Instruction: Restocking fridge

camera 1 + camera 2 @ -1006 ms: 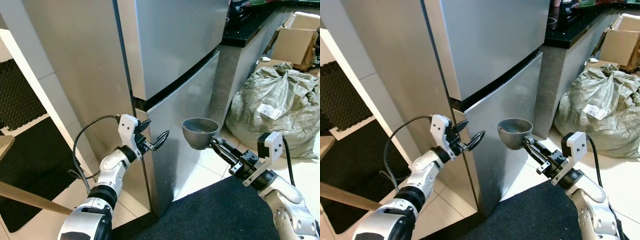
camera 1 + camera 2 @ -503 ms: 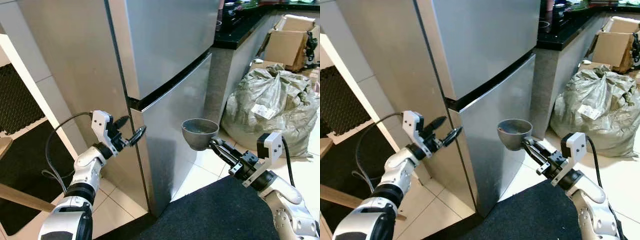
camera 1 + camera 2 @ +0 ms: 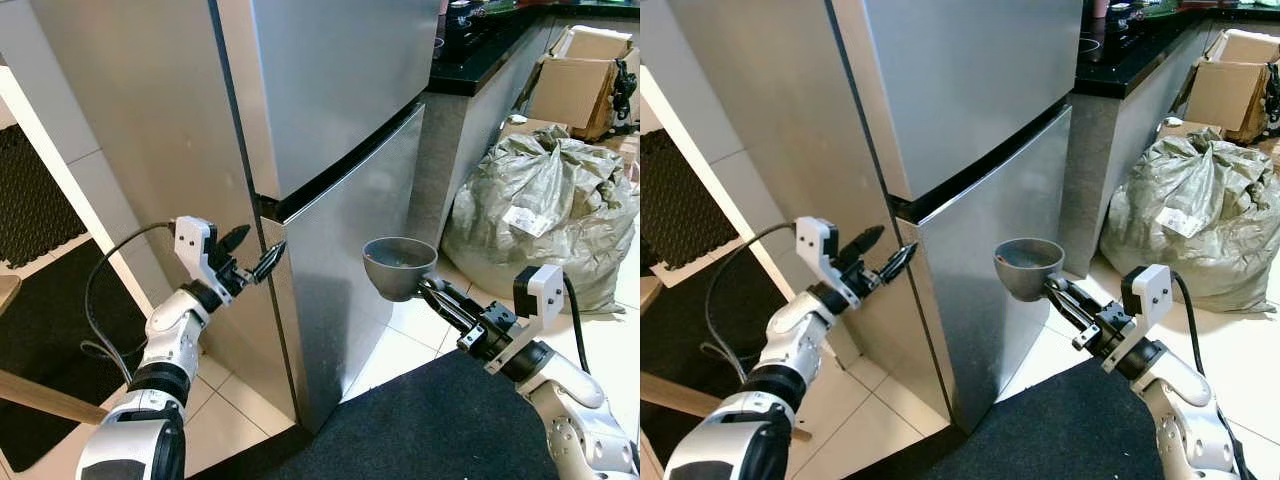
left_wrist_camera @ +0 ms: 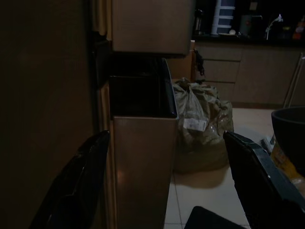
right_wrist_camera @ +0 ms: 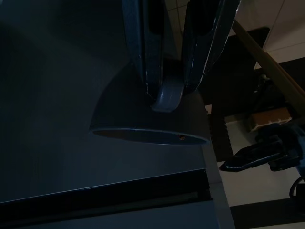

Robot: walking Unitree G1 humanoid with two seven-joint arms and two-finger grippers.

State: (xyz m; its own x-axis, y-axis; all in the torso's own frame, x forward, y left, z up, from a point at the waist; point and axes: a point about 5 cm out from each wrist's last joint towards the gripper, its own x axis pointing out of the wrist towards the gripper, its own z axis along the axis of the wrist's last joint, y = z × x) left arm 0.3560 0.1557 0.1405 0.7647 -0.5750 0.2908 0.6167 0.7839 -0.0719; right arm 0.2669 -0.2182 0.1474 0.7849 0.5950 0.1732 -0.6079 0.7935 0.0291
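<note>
Nearest you, lower right of frame: right pincer (image 3: 432, 287) clenched on the handle of a grey cup (image 3: 400, 266), held upright and level, just in front of the lower fridge door (image 3: 350, 270) but apart from it. Right wrist view confirms both fingers (image 5: 145, 52) pinching the cup's handle.

Left of centre: left pincer (image 3: 252, 254) released, its tips spread, aimed at the left vertical edge of the lower fridge door just below the dark gap (image 3: 330, 175) between the two doors. The upper tip sits at the fridge's side wall, the lower tip at the door's corner. Left wrist view shows that edge standing upright between the two fingers (image 4: 76, 186); contact cannot be confirmed. The edge runs vertical, and your left arm is the one placed on it; the right is occupied.

Against a second ago: the left pincer was across the door face, right of the edge; it has pulled back leftward to the corner. The cup and right arm have held station. Some of the shift is the head turning.

Farther right: a grey sack (image 3: 545, 210) on the tiled floor, cardboard box (image 3: 580, 80) behind, dark counter (image 3: 480, 65) beside the fridge.

Fridge is shut; nothing stocked yet.
</note>
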